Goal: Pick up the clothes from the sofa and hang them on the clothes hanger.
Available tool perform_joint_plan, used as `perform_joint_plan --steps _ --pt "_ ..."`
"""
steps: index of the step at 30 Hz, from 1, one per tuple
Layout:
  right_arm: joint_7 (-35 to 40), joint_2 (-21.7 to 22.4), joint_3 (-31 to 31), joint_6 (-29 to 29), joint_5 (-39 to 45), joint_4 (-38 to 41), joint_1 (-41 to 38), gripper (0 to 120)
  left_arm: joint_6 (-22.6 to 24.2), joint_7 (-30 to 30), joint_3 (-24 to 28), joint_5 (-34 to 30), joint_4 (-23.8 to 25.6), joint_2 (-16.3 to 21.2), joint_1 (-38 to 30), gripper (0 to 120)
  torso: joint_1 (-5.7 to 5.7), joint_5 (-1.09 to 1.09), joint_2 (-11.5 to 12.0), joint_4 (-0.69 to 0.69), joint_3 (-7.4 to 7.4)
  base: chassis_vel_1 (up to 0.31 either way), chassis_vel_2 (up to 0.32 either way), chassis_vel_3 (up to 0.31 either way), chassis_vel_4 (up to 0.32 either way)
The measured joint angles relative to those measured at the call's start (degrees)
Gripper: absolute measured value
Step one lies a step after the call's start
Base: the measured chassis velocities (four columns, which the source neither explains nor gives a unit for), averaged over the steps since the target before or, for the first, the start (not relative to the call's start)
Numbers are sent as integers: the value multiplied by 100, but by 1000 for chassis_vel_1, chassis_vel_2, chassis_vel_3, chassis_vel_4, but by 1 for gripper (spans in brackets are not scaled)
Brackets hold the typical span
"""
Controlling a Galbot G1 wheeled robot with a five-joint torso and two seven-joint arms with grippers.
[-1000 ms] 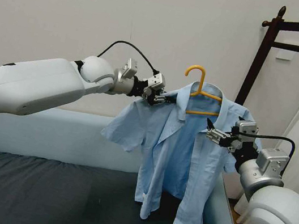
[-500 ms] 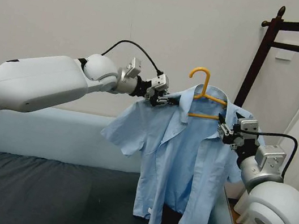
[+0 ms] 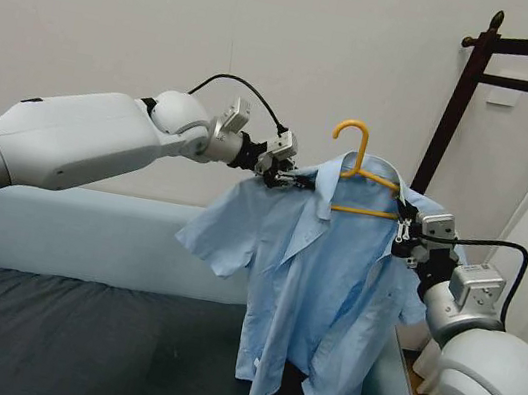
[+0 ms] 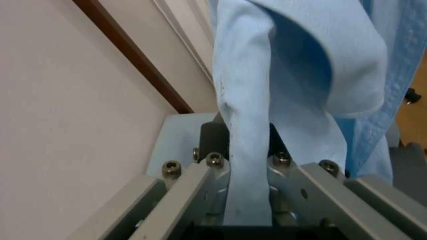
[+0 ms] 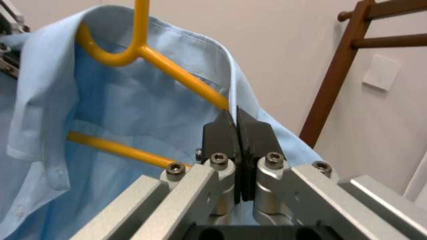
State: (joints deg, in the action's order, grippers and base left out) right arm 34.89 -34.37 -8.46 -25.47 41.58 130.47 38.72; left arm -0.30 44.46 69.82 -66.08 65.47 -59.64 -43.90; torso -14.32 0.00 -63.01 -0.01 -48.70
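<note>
One light-blue shirt [image 3: 313, 297] hangs on one yellow hanger [image 3: 363, 179]. The left gripper [image 3: 285, 178] pinches its ten-o'clock shoulder, and the right gripper [image 3: 402, 227] clamps its three-o'clock shoulder.

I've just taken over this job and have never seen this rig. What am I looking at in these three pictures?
This is a wheeled robot with two arms, each ending in a claw. The wide picture comes from the camera on its head. The two close-ups come from cameras on its left and right wrists.

The left claw is shut on one shoulder of a light blue shirt. The right claw is shut on the other shoulder, beside a yellow hanger that sits inside the shirt.

The shirt hangs in the air above a sofa. A dark wooden clothes rack stands behind the right arm.
</note>
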Motion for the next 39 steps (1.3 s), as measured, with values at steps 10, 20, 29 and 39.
perform_joint_plan --steps 10,20,29,39 --pt "-527 91 195 145 -545 132 -143 0 24 -14 -6 -81 95 -60 14 1 1 0 0 0 0 0 0 0 0" --pt "-662 71 320 63 -538 177 30 0 46 -80 -23 -211 107 -112 -25 1 1 1 0 0 1 0 0 0 0" --pt "-725 76 199 546 -19 278 28 15 15 -12 -29 -299 20 -172 -37 1 1 1 0 0 0 0 0 0 0" --pt "-702 475 -82 600 337 600 -17 49 -4 57 -62 -287 -78 -197 4 1 0 1 0 -1 0 0 0 0 0"
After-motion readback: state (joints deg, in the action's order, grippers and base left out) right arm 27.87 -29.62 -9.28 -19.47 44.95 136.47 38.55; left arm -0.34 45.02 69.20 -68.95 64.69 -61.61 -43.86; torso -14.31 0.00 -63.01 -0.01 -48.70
